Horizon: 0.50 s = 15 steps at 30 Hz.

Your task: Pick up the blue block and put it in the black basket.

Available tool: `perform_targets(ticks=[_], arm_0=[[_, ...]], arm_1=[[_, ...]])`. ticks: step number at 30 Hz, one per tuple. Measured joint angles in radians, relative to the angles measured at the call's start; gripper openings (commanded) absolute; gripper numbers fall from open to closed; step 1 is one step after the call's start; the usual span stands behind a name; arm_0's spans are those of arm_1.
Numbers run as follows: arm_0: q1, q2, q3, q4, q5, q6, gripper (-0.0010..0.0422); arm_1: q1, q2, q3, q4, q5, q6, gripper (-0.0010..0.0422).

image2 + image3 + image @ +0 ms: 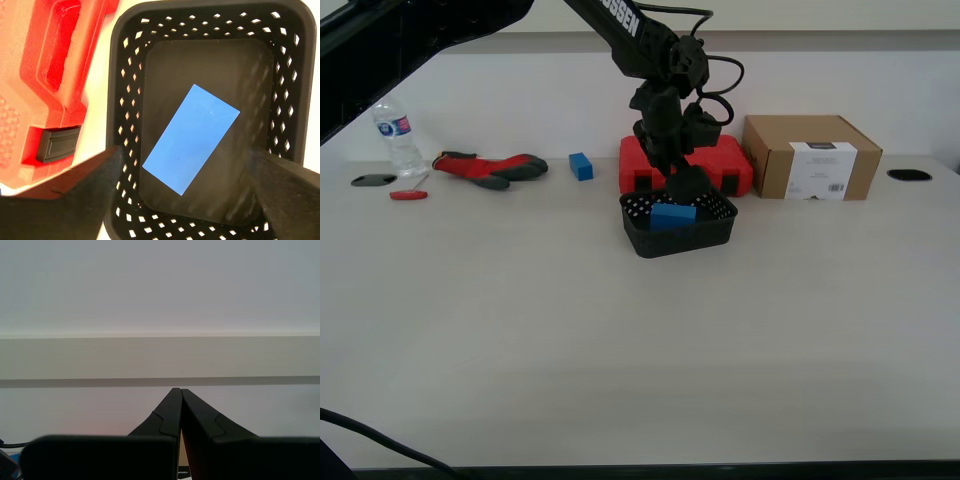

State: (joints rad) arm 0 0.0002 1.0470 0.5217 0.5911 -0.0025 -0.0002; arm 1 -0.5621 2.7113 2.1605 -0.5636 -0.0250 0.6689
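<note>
The table (620,350) is a wide pale surface running across the whole exterior view, with a pale wall behind it. Above the table's middle, the first arm (640,45) reaches down from the top of the exterior view, black and cabled, and ends over the basket. A cardboard box (810,157) with a white label stands toward the exterior view's right, just beside the red case (730,165), which lies right behind the basket. The basket (705,232), black with mesh sides and a flared rim, sits on the table in front of that case; the first wrist view looks straight down into it (210,27), with the case (45,75) close along one side. A red and grey glove (490,168) lies toward the exterior view's left, near a clear bottle (396,135) and a small red item (408,195) too small to identify. The first gripper (185,170) hangs above the basket with its fingers spread wide and nothing between them. The second gripper (180,392) points at a blank wall, its fingertips pressed together on nothing. The block (191,138), bright blue, lies flat and slantwise on the basket's floor, clear of the fingers; in the exterior view it (672,214) shows inside the rim. A small blue cube (581,166) rests between glove and case.
</note>
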Motion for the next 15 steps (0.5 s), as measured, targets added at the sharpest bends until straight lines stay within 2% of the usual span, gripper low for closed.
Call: perform_targets(ticks=[5,6,15], arm_0=[[0.0,0.0,0.0,0.0,0.0,0.0,0.0],[0.001,0.0,0.0,0.0,0.0,0.0,0.0],[0.0,0.0,0.0,0.0,0.0,0.0,0.0]], arm_1=[[-0.001,-0.001,0.08,-0.151,0.002,-0.037,0.0016],[-0.001,-0.001,0.097,-0.173,0.006,-0.043,-0.0007],[-0.001,-0.002,0.109,-0.167,0.031,-0.048,0.0]])
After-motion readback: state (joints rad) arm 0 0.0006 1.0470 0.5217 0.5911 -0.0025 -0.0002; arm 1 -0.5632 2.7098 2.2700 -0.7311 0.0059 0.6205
